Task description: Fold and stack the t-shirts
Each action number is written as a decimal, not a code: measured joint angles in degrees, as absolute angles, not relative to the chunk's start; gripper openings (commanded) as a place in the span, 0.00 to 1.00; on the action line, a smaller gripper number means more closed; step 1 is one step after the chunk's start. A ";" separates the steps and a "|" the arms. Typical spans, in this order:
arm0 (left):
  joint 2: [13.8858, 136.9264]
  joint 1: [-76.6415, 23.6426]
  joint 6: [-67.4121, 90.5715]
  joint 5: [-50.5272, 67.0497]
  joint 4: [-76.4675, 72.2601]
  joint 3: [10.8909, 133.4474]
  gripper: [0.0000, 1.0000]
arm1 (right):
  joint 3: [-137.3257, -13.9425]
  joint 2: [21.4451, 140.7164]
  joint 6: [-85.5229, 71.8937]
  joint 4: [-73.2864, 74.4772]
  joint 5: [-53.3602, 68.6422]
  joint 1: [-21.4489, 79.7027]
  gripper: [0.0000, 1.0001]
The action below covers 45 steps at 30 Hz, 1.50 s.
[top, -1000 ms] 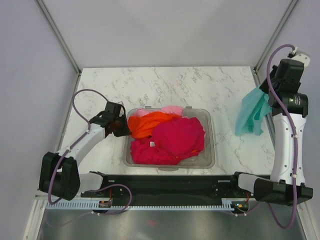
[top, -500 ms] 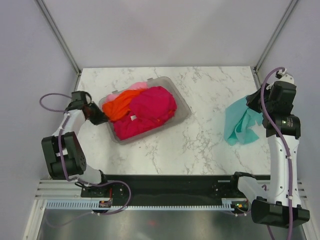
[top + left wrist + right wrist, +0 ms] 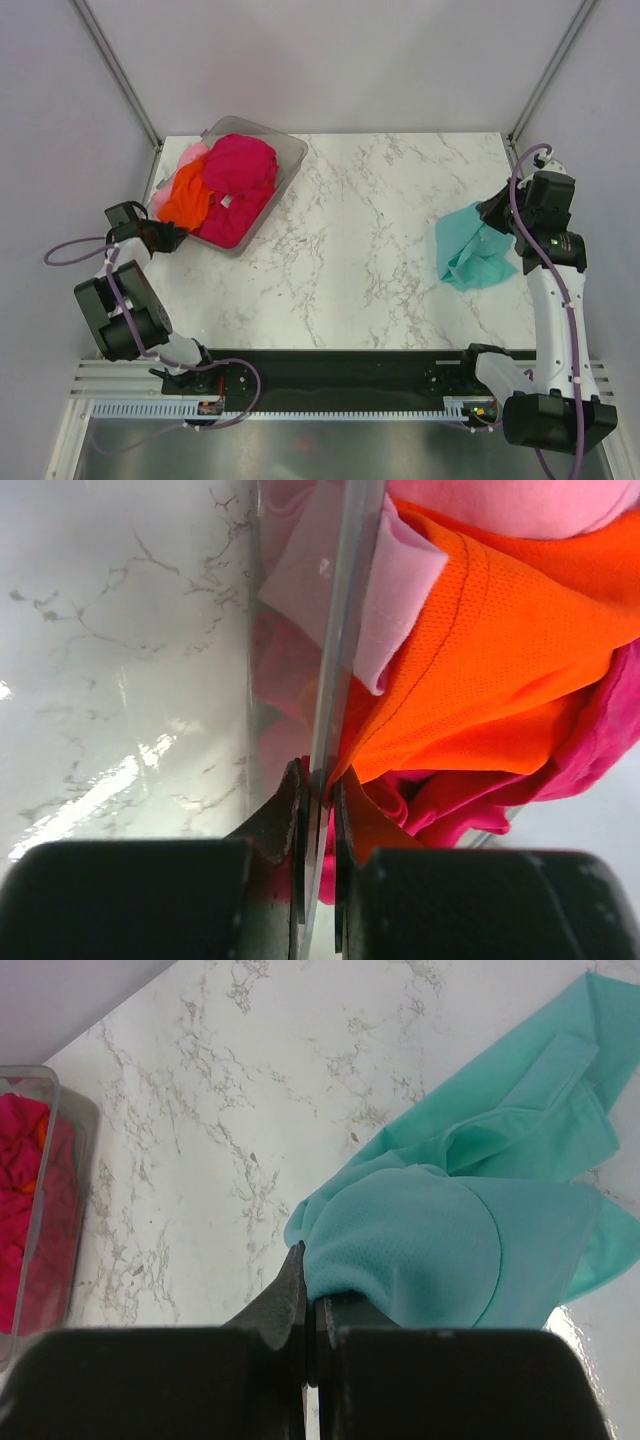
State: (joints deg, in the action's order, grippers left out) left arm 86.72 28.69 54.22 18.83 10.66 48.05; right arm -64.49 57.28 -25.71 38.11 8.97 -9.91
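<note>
- The left hand (image 3: pixel 318 780) is closed to a thin slit, with the clear wall of the plastic bin (image 3: pixel 342 630) pinched edge-on between its two fingers.
- In the top view this hand sits at the near left edge of the bin, at the far left side of the table (image 3: pixel 370 220).
- The bin lies at an angle in the far left corner of the table and holds three of the t-shirts, bunched up and unfolded.
- The magenta-red t-shirt (image 3: pixel 238 170) lies on top toward the far end.
- The orange t-shirt (image 3: pixel 500 660) lies at the near left of the bin, its cloth pressed against the inside of the gripped wall just beside the left fingers.
- The light pink t-shirt (image 3: pixel 400 590) shows along the left rim, a flap of it lying inside the wall.
- The right hand (image 3: pixel 305 1260) is closed tight on a bunched fold of the teal-turquoise t-shirt (image 3: pixel 450 1240).
- That shirt is crumpled at the right side of the table, well apart from the bin, with its upper part gathered at the fingers and the rest spread over the marble.
</note>
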 measured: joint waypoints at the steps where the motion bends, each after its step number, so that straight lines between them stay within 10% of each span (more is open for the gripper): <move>1: 86.70 28.64 56.31 18.65 10.31 47.97 0.02 | -64.05 57.21 -25.69 37.87 9.17 -9.91 0.00; 19: 95.20 36.32 77.01 16.58 4.14 54.08 0.06 | -59.53 59.13 -24.58 35.53 9.13 -6.76 0.00; 25: 100.31 37.10 81.87 17.93 3.27 56.55 0.99 | -58.17 59.86 -24.64 34.98 9.04 -5.63 0.00; 35: 83.70 36.38 76.16 24.69 8.08 49.52 1.00 | -65.84 63.07 -26.59 35.88 7.73 9.34 0.00; 45: 49.67 36.18 59.75 24.36 23.73 46.85 1.00 | -117.40 83.50 -24.51 47.29 0.62 35.66 0.00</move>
State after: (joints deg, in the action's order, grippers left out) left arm 49.67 36.18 59.75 24.36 23.73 46.85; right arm -117.40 83.50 -24.51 47.29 0.62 35.66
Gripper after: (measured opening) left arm 0.993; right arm 0.021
